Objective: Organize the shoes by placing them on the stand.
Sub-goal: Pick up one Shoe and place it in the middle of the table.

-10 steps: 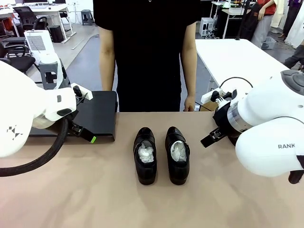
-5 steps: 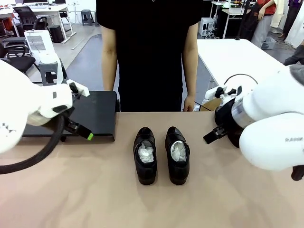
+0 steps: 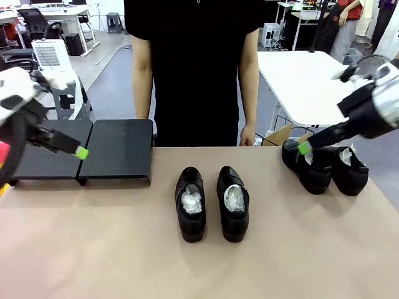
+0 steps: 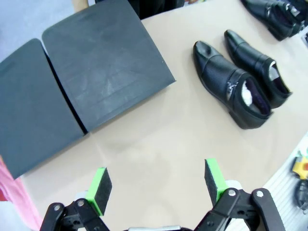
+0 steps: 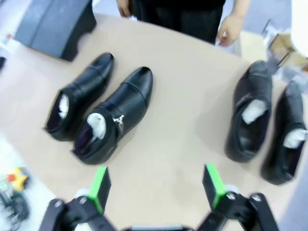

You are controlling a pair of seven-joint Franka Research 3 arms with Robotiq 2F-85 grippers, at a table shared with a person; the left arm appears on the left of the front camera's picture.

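Front view: left gripper (image 3: pixel 78 152) aloft, agape

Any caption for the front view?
Open left gripper and right gripper hover; four shoes rest on the table, none on the stand.

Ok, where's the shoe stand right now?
In the front view the stand sits at the far left of the table, on the robot's left of the two middle shoes.

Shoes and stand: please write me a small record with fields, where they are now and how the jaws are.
Stand: left far part of table, nothing on it
Middle pair of shoes: table centre, side by side
Right pair of shoes: right far part of table
Left gripper: jaws open, empty
Right gripper: jaws open, empty
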